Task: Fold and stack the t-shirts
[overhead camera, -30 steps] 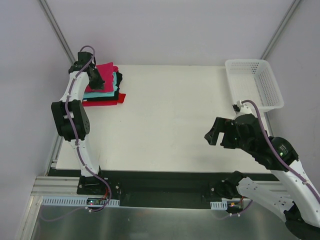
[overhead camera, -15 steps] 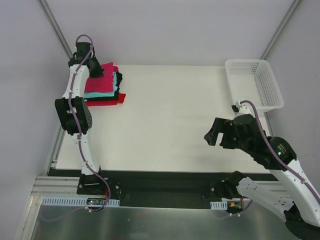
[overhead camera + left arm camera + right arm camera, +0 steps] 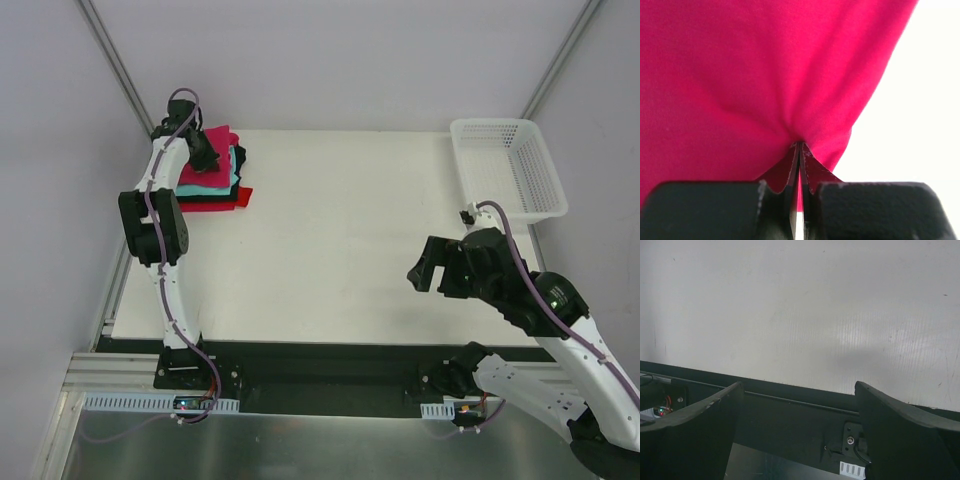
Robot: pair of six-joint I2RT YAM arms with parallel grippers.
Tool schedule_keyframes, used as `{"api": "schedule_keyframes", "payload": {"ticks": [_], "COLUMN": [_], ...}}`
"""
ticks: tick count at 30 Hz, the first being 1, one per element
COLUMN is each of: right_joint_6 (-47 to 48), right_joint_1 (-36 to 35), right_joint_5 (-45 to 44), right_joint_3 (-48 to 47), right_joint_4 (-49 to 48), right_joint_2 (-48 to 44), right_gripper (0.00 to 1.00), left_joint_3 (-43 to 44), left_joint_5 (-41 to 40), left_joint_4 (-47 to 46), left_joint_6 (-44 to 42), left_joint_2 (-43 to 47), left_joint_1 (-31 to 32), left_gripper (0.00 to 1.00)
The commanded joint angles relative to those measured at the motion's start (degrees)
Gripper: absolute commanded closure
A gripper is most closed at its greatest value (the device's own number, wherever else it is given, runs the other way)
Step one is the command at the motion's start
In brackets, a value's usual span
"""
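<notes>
Since a second ago the left arm's elbow has swung rightward; the left gripper (image 3: 204, 156) is shut tight, pressing on the crimson-pink soft cloth t-shirt (image 3: 765, 75). It tops the pile of folded teal, black and red tees (image 3: 214, 196) at the white table's (image 3: 340, 230) far-left corner. Right gripper (image 3: 420, 272) hangs spread wide, empty.

- Left arm (image 3: 150, 225): rises from its base along the left edge of the table (image 3: 340, 220), reaching to the far left corner.
- Left end effector (image 3: 203, 155) (image 3: 799, 150): tilted down, jaws pressed together, pushing on the crimson-pink t-shirt (image 3: 750, 75).
- Right arm (image 3: 545, 305): elbow bent, wrist turned leftward.
- Right end effector (image 3: 425, 272) (image 3: 799, 390): jaws spread wide, holding nothing, above the table's near right part.
</notes>
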State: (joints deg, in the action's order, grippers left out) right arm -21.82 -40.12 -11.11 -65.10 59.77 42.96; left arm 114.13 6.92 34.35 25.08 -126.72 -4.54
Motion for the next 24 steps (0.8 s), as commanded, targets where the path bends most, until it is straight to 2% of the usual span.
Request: {"api": "schedule_keyframes", "payload": {"ticks": [1,7,14,24], "right_joint_6": [0.1,0.1,0.1,-0.1], "right_joint_1": [0.2,0.2,0.1,0.1], "right_joint_5": [0.6,0.5,0.7,0.7], "right_joint_3": [0.4,0.8,0.9,1.0], "right_joint_4": [-1.3,-1.2,-1.4,-1.6], "right_joint_2": [-0.3,-1.2,-1.3,-1.7], "right_gripper": [0.04,0.04,0.04,0.04], "left_joint_3": [0.2,-0.7,-8.0,-12.4], "left_joint_5": [-0.5,-3.2,-5.3,-5.3], "left_joint_4": [0.8,2.7,2.6,2.5], "left_joint_6": [-0.7,-1.8,-1.1,-0.6], "left_joint_2": [7.6,10.7,12.8,10.8], "left_joint_1": [-1.0,-5.0,-11.9,-14.5], "left_gripper": [1.00,1.00,1.00,1.00]}}
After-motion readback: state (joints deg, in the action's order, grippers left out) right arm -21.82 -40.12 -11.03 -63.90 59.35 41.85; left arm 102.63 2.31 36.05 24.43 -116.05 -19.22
